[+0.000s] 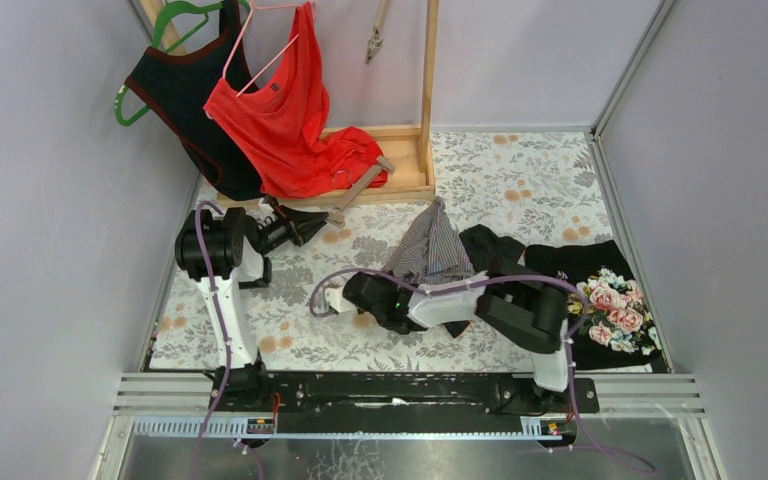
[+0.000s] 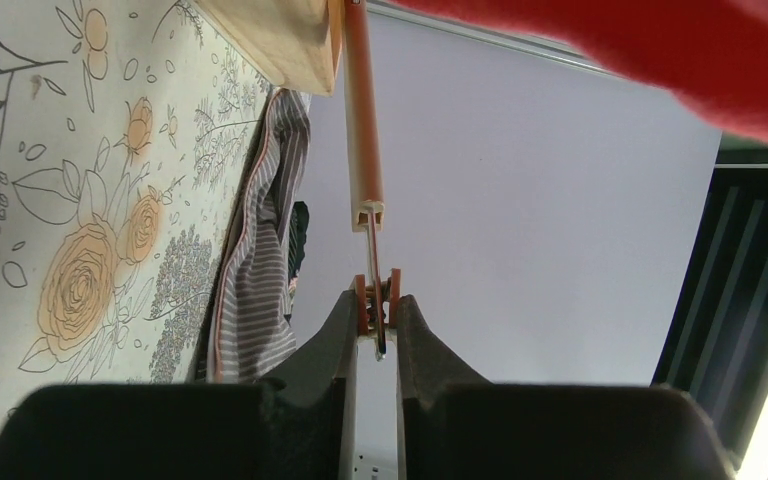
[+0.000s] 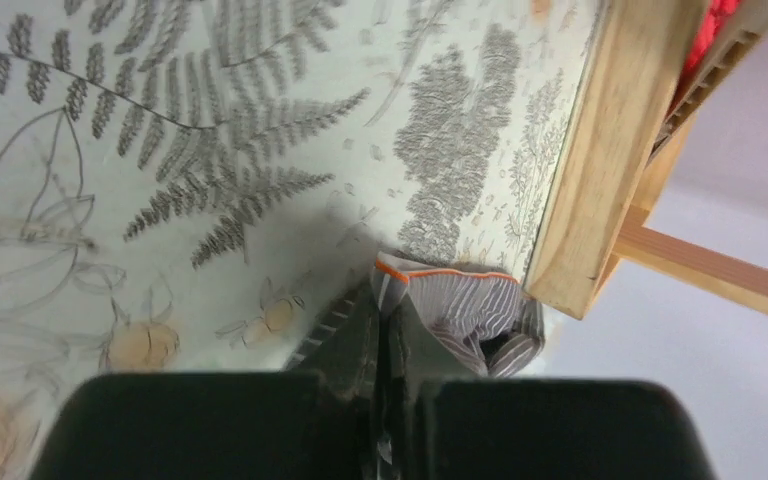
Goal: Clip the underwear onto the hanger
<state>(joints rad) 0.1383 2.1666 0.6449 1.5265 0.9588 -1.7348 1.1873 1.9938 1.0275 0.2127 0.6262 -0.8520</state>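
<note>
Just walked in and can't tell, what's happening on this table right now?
The left gripper is shut on a clip of the hanger, holding it near the wooden rack. The right gripper is shut on the striped underwear at its orange-trimmed edge, pulling it up into a peak. The underwear is not yet in the clip.

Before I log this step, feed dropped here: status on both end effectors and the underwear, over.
Left end effector shut on hanger clip. Right end effector shut on striped underwear. Wooden rack base close beside it.
</note>
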